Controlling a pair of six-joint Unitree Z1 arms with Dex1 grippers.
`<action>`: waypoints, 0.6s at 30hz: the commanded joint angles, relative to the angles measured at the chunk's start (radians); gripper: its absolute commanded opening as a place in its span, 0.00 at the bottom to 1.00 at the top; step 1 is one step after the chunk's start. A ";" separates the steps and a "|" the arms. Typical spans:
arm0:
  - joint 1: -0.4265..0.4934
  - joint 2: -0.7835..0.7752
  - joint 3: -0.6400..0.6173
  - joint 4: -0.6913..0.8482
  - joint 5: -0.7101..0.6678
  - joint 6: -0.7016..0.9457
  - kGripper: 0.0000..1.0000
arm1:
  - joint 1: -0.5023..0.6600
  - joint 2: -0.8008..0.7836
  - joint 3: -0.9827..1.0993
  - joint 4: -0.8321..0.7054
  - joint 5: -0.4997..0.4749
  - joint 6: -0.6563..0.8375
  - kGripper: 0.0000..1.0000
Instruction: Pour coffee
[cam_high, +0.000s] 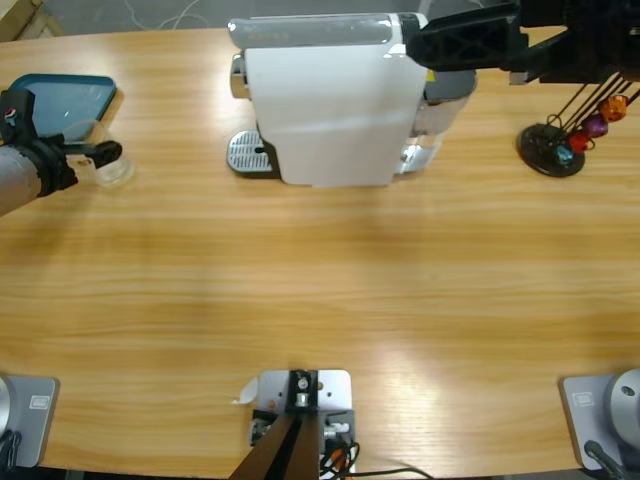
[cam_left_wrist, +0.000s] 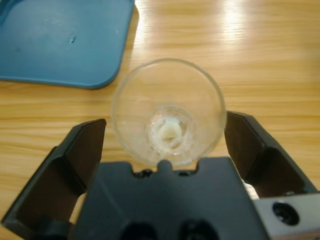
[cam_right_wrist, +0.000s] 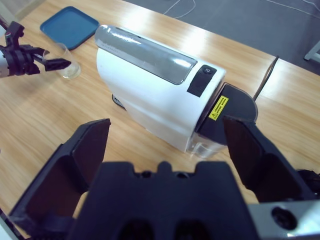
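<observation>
jaws of the left gripper (cam_left_wrist: 165, 137) stand wide on either side of a clear glass tumbler (cam_left_wrist: 167, 111) beside a blue tray (cam_left_wrist: 60, 40), seemingly ready to grasp it; only a pale trace, perhaps coffee (cam_left_wrist: 169, 132), lies inside. right gripper (cam_right_wrist: 167, 137) hovers spread wide above the white coffee machine (cam_right_wrist: 150, 90).
</observation>
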 joint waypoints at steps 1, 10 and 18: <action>0.012 0.075 0.023 -0.043 0.015 0.025 1.00 | 0.008 0.045 0.036 0.014 0.014 0.014 1.00; 0.030 0.081 0.024 -0.042 -0.018 0.028 0.44 | 0.008 0.045 0.036 0.014 0.017 0.014 1.00; 0.038 0.067 0.033 -0.037 -0.019 0.049 0.00 | 0.009 0.049 0.041 0.013 0.025 0.014 1.00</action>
